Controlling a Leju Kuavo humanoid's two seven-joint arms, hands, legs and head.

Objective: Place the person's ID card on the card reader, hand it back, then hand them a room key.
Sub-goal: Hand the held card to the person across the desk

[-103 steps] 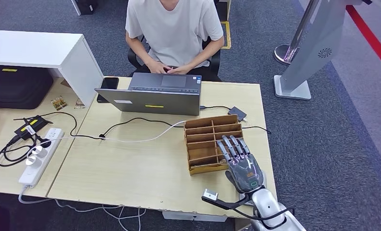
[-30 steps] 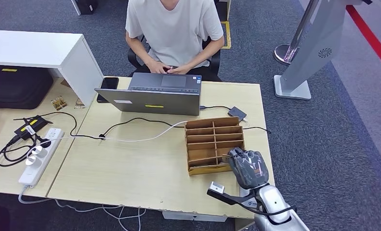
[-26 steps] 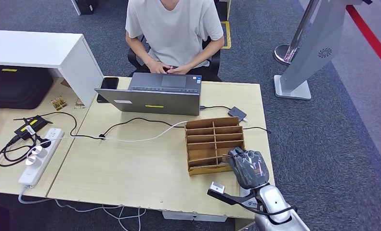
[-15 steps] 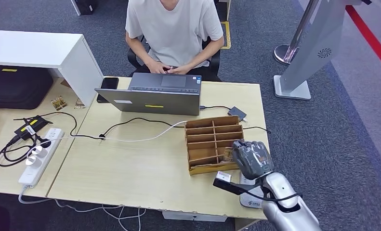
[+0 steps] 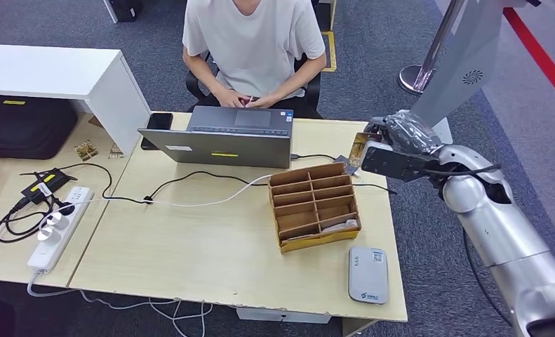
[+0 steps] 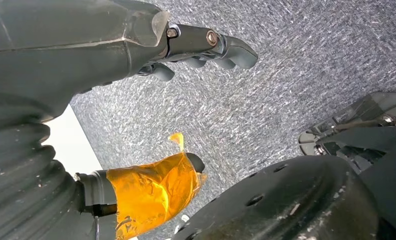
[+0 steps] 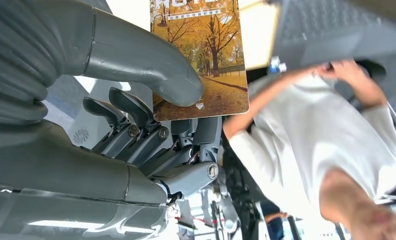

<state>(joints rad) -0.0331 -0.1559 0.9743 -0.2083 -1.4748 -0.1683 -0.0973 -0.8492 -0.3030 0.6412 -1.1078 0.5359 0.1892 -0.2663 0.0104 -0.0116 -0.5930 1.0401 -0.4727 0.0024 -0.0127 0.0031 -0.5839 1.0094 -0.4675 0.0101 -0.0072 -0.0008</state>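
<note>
**Q:** Where is the room key, and what is holding it?

**A:** The right robot hand (image 5: 393,137) is raised over the far right corner of the worktop (image 5: 190,246), clamped on the room key (image 7: 203,55), a flat card printed with autumn trees. In the right wrist view the thick thumb (image 7: 150,65) presses on the printed face and the darker fingers back it from behind. The card stands beyond the wooden card organiser (image 5: 315,207) and points toward the seated person (image 5: 253,42), whose hands rest at the laptop (image 5: 222,137).

**Q:** And the other robot hand?

**A:** The left robot hand (image 6: 135,75) hangs over grey carpet, fingers apart, holding nothing. One finger is wrapped in orange tape.

**Q:** How will the card handle?

**A:** I judge it light, thin and stiff, with a glossy face that could slip in a loose pinch. Much of it juts past the thumb, so the free end is the natural place for the person to take it.

**Q:** Anything else nearby?

**A:** The grey card reader (image 5: 368,274) lies flat near the worktop's front edge, well apart from the card.
</note>
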